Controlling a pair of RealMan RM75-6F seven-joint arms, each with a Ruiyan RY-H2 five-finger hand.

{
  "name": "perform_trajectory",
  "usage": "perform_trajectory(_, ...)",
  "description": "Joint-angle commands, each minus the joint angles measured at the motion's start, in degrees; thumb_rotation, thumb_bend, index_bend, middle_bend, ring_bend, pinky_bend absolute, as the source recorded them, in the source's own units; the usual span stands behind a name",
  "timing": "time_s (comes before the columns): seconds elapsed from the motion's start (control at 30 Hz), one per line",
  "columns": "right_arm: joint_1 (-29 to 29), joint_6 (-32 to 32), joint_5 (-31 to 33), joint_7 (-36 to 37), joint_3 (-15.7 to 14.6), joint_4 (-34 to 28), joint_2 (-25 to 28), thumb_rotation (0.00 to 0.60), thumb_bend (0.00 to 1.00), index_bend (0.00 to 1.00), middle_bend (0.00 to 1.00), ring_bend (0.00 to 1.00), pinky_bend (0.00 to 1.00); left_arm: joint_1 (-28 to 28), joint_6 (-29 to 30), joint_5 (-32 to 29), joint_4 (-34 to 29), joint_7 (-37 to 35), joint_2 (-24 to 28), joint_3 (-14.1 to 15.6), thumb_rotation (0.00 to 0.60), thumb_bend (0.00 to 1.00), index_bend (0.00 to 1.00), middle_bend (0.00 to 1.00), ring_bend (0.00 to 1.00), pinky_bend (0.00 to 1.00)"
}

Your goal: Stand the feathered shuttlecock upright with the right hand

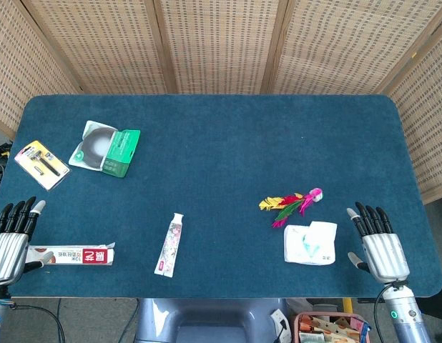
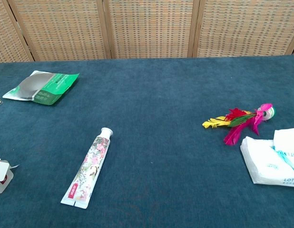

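Note:
The feathered shuttlecock lies on its side on the blue table, right of centre. Its yellow, red, green and pink feathers point left and its round base points right. My right hand hovers above the table near its front right corner, fingers apart and holding nothing, a short way right of and nearer than the shuttlecock. My left hand hovers over the front left edge, also holding nothing. Neither hand shows in the chest view.
A white tissue pack lies just in front of the shuttlecock, between it and my right hand. A toothpaste tube lies front centre. A red and white box, a green packet and a yellow card sit on the left.

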Motion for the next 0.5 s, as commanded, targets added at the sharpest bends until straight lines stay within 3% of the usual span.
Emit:
perform_trajectory(0.03, -0.01, 0.18, -0.23, 0.25, 0.01, 0.05, 0.01, 0.600, 0.17, 0.05, 0.00, 0.00, 0.00, -0.01, -0.04, 0.06, 0.00, 0.14, -0.04, 0.06, 0.600, 0.00, 0.00, 0.00, 0.00, 0.00)
perform_trajectory(0.5, 0.10, 1.78, -2.80, 1.97, -0.20, 1.07, -0.72, 0.600, 0.17, 0.05, 0.00, 0.00, 0.00, -0.04, 0.05, 0.23, -0.05, -0.12, 0.01, 0.02, 0.600, 0.00, 0.00, 0.00, 0.00, 0.00)
